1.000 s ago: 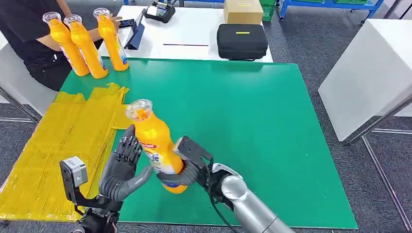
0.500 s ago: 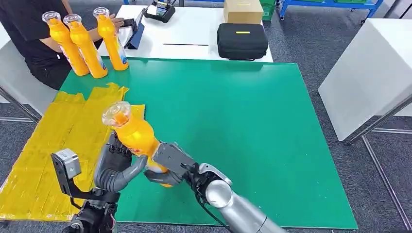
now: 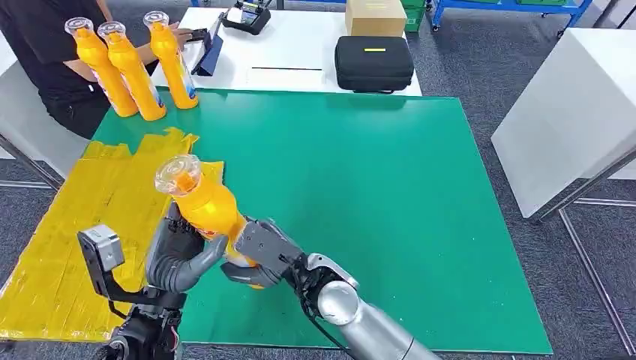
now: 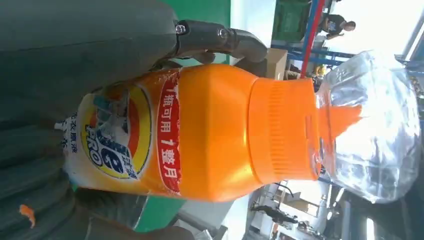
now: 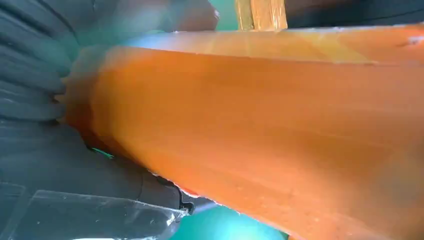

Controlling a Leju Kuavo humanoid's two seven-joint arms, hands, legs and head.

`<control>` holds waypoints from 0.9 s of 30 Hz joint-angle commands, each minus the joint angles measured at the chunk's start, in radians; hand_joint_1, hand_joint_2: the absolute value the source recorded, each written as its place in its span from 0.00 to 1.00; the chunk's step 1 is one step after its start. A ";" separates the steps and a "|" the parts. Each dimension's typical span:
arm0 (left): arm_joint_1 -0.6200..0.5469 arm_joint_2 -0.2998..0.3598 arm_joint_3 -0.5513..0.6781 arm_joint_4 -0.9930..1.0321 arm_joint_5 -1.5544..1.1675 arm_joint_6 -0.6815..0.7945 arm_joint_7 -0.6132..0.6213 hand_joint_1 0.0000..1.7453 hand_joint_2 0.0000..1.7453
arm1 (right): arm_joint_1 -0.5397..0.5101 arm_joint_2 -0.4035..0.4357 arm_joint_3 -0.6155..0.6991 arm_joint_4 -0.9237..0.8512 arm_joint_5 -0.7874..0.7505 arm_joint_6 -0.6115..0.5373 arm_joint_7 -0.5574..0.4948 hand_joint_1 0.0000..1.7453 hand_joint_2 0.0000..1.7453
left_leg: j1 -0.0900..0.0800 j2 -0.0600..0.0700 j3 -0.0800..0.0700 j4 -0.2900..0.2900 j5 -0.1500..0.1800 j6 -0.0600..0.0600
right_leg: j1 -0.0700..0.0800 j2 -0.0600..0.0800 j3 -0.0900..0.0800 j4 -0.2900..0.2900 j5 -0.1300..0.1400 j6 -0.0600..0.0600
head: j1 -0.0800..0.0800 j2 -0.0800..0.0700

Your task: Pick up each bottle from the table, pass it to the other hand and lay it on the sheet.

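1. I had the bottle [image 3: 208, 212] held above the near left part of the green mat [image 3: 390, 195], its long axis tilted, clear cap end up and leaning towards the yellow sheet [image 3: 82, 225], base down towards my right arm.
2. My right hand [image 3: 251, 259] gripped the lower body from the right side, fingers wrapped round it; the right wrist view showed orange plastic pressed close against dark fingers.
3. My left hand [image 3: 180, 251] sat just to the left of the bottle, touching it at the label, thumb curled across the front. In the left wrist view a finger [image 4: 220, 40] hooked round the far side of the bottle, but my left hand was open, so I judged only the right hand was holding it.
4. The sheet lay just beside the left hand, so the left was the nearer one for laying down.
5. Three more bottles [image 3: 135, 71] stood upright at the far left corner, near a person [image 3: 45, 52].
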 commanded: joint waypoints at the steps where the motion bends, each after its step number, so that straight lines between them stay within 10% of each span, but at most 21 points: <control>1: -0.082 0.018 -0.031 0.051 0.015 -0.013 0.013 0.00 1.00 | -0.031 -0.007 0.077 -0.039 0.044 -0.012 0.026 1.00 1.00 | 0.000 -0.002 0.002 0.001 -0.001 0.001 | 0.001 -0.001 0.002 0.001 -0.002 -0.005 | 0.000 0.000; 25: -0.072 0.049 -0.105 0.063 0.027 0.031 0.018 0.00 1.00 | -0.134 0.099 0.318 0.185 0.145 -0.040 0.020 1.00 1.00 | 0.000 0.000 0.006 -0.001 -0.003 0.001 | 0.001 0.000 0.005 0.001 -0.003 -0.008 | 0.000 0.000; 26: -0.070 0.051 -0.105 0.062 0.030 0.035 0.014 0.88 1.00 | -0.135 0.096 0.320 0.188 0.141 -0.043 0.018 1.00 1.00 | 0.000 -0.001 0.006 -0.001 -0.003 0.001 | 0.001 -0.001 0.005 0.001 -0.003 -0.007 | 0.000 0.000; 27: -0.067 0.050 -0.103 0.059 0.037 0.037 0.006 0.88 1.00 | -0.134 0.093 0.318 0.188 0.134 -0.046 0.015 1.00 1.00 | 0.000 -0.001 0.006 -0.001 -0.003 0.001 | 0.001 0.000 0.005 0.001 -0.003 -0.008 | 0.000 0.000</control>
